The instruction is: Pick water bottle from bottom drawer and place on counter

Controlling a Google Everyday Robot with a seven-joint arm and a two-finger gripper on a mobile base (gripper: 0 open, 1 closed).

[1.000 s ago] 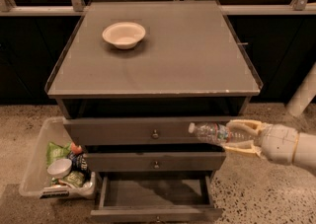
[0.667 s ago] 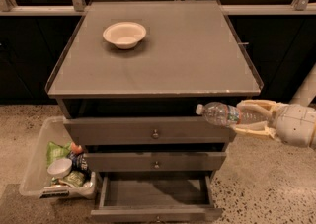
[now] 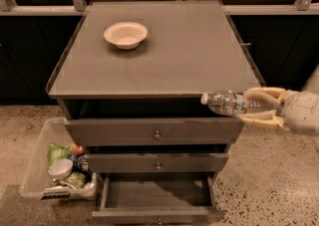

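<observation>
The water bottle (held in gripper) has risen beside counter edge.

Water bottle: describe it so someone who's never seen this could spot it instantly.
Go to the counter, front right corner. Just off it, the gripper holds the water bottle sideways in the air, cap toward the counter. It's clear plastic, unlike the white bowl on top.

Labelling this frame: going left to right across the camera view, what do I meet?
Plastic bin → white bowl → water bottle, held in the gripper at the right, by the counter.
</observation>
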